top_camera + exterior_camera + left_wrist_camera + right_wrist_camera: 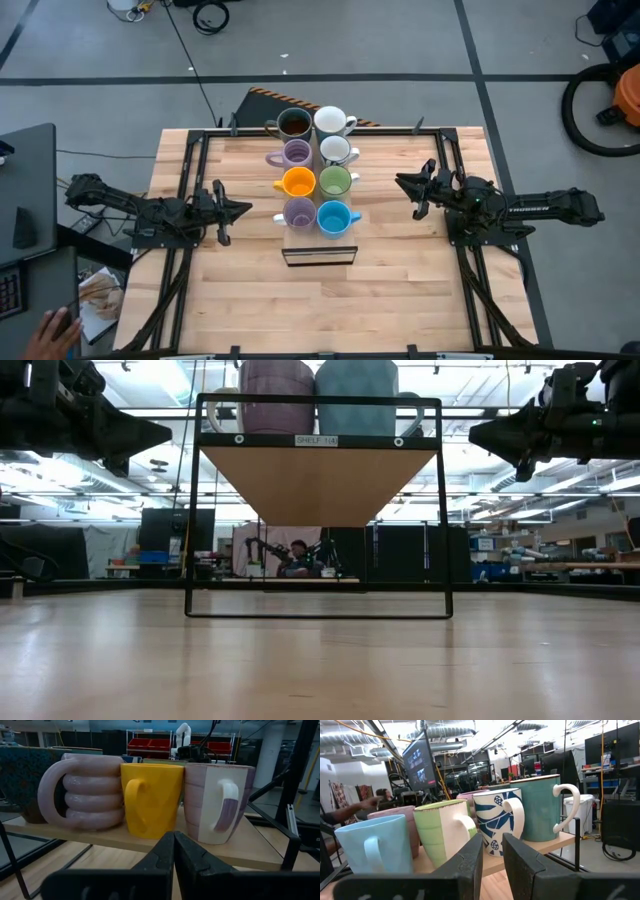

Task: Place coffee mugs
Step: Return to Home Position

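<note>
A light wooden slatted table (pixel 400 300) is seen on a grey concrete floor (pixel 400 40). At its middle a black metal-framed shelf with a wooden board (pixel 320 480) is set, marked by a small white label (pixel 316 440). Beyond the table's left edge, a black desk (pixel 30 190) and a person's hand (pixel 55 330) are seen.

Mugs (pixel 298 182) 2x4 on shelf (pixel 320 475) btwn left pincer (pixel 243 210), right pincer (pixel 402 182).
</note>
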